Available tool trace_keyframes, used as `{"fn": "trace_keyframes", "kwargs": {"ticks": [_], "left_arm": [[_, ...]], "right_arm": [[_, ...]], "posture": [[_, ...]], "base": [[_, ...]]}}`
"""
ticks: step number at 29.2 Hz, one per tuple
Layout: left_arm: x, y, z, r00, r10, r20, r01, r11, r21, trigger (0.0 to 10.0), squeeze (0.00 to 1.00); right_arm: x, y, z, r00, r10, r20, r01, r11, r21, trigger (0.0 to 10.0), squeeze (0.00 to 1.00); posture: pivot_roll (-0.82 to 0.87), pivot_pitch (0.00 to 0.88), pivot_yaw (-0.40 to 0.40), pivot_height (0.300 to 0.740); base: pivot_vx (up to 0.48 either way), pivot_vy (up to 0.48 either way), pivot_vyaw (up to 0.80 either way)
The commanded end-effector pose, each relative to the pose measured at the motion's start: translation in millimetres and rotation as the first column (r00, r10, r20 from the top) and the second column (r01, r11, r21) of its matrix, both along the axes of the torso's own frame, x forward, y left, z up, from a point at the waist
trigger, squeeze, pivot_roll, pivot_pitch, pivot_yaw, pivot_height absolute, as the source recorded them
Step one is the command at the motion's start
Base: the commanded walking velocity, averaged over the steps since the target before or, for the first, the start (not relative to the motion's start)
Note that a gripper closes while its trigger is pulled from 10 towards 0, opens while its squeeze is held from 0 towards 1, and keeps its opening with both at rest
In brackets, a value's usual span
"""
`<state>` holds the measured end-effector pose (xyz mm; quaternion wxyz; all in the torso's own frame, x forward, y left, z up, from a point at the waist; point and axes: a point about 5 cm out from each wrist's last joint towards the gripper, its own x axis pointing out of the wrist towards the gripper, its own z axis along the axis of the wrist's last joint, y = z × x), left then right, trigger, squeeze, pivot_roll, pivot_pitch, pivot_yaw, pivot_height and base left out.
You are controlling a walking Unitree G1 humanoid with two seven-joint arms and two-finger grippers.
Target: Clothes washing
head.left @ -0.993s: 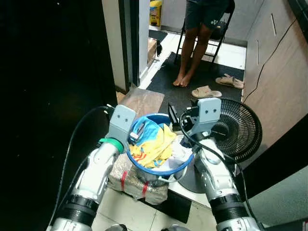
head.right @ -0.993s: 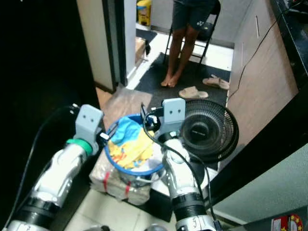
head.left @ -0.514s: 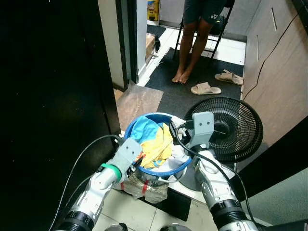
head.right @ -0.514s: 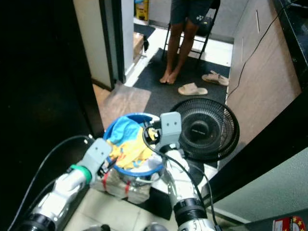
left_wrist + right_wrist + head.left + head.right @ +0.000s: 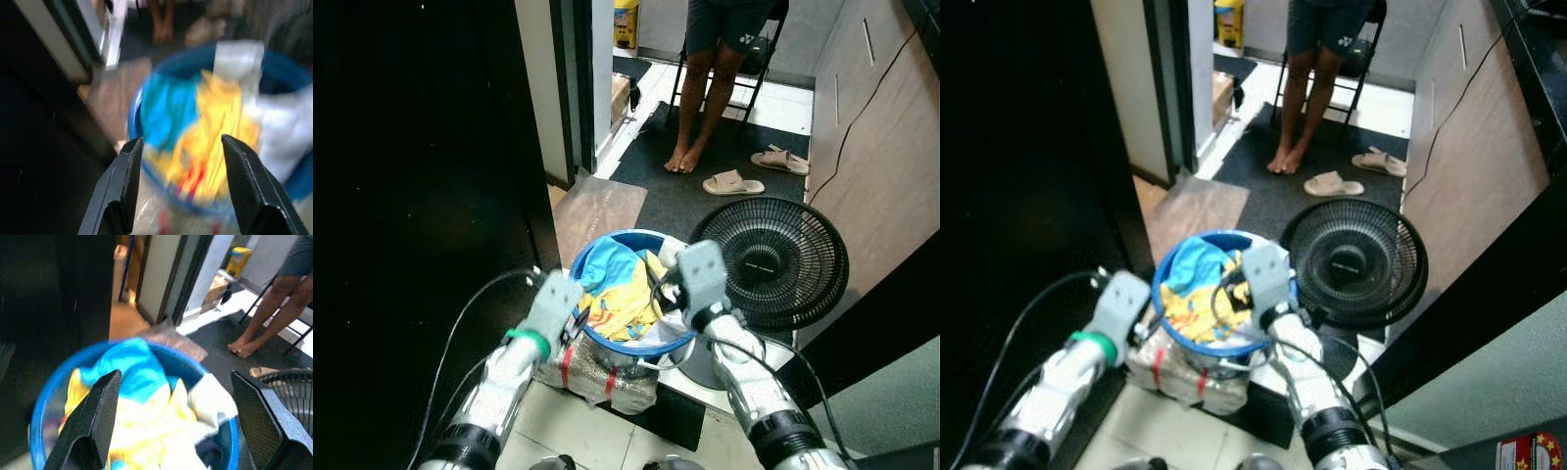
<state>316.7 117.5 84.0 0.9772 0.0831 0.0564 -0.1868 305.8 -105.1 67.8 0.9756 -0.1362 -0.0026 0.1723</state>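
Observation:
A blue laundry basket (image 5: pixel 637 348) stands in front of me, heaped with yellow, blue and white clothes (image 5: pixel 625 292). My left gripper (image 5: pixel 578 324) is low by the basket's left rim, and in the left wrist view its fingers (image 5: pixel 121 191) stand open with the blurred basket (image 5: pixel 136 113) just beyond them. My right gripper (image 5: pixel 662 291) is at the basket's right rim. In the right wrist view its fingers (image 5: pixel 96 423) are wide open, with the clothes (image 5: pixel 137 382) in the basket (image 5: pixel 47 384) ahead. Neither gripper holds anything.
The basket rests on a plastic-wrapped bundle with red tape (image 5: pixel 597 374). A black floor fan (image 5: pixel 771 262) stands close on the right. A barefoot person (image 5: pixel 703 88) stands by a chair ahead, with sandals (image 5: pixel 733 183) nearby. There is a dark wall (image 5: pixel 411 196) on the left and a wooden cabinet (image 5: pixel 886 157) on the right.
Both grippers have come down from the basket's sides. The right one has come down to the right rim, and the left one dropped, then rose slightly. The camera view shifted a little.

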Motion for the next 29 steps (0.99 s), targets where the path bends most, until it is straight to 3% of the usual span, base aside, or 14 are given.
{"fn": "trace_keyframes", "kwargs": {"ticks": [1,3,4,8,15,19,24,29], "left_arm": [[9.3,-7.5,29.0,0.996,-0.007,0.085,0.013,0.998,-0.066,10.0,0.00],[14.6,-16.7,59.9,0.979,-0.032,0.201,0.048,0.996,-0.071,10.0,0.00],[15.2,-21.9,74.4,0.959,-0.065,0.275,0.077,0.997,-0.032,10.0,0.00],[13.3,-29.7,90.1,0.926,-0.120,0.358,0.118,0.993,0.027,10.0,0.00],[11.4,-27.2,79.2,0.936,-0.110,0.334,0.107,0.994,0.028,10.0,0.00],[7.0,-22.9,66.6,0.960,-0.080,0.267,0.085,0.996,-0.009,10.0,0.00],[6.0,-24.3,66.8,0.966,-0.075,0.246,0.085,0.996,-0.028,10.0,0.00],[8.8,-23.9,70.2,0.967,-0.070,0.243,0.079,0.997,-0.025,10.0,0.00]], "right_arm": [[-3.0,1.3,-0.9,1.000,-0.019,0.002,0.018,0.999,0.045,10.0,0.00],[0.3,2.6,11.2,0.998,-0.052,0.023,0.048,0.988,0.150,10.0,0.00],[2.7,5.9,18.4,0.998,-0.042,0.049,0.034,0.986,0.162,10.0,0.00],[4.3,11.9,25.3,0.997,-0.008,0.079,-0.005,0.987,0.158,10.0,0.00],[0.3,10.6,17.5,0.998,0.003,0.060,-0.012,0.988,0.152,10.0,0.00],[4.9,3.5,21.3,0.998,-0.051,0.040,0.041,0.971,0.234,10.0,0.00],[10.3,1.2,28.4,0.996,-0.081,0.043,0.065,0.955,0.291,10.0,0.00],[10.5,2.8,31.8,0.995,-0.078,0.054,0.059,0.956,0.286,10.0,0.00]], "posture": [[-0.07,0.000,0.046,0.740],[-0.08,0.000,0.048,0.740],[-0.08,0.000,0.051,0.740],[-0.08,0.000,0.046,0.740],[-0.08,0.000,0.036,0.740],[-0.08,0.000,0.033,0.740],[-0.08,0.000,0.034,0.740],[-0.08,0.000,0.035,0.740]], "base": [[0.000,0.000,0.00],[0.000,0.000,0.00],[0.000,0.000,0.00],[0.000,0.000,0.00],[0.000,0.000,0.00],[0.000,0.000,0.00],[0.000,0.000,0.00],[0.000,0.000,0.00]]}}
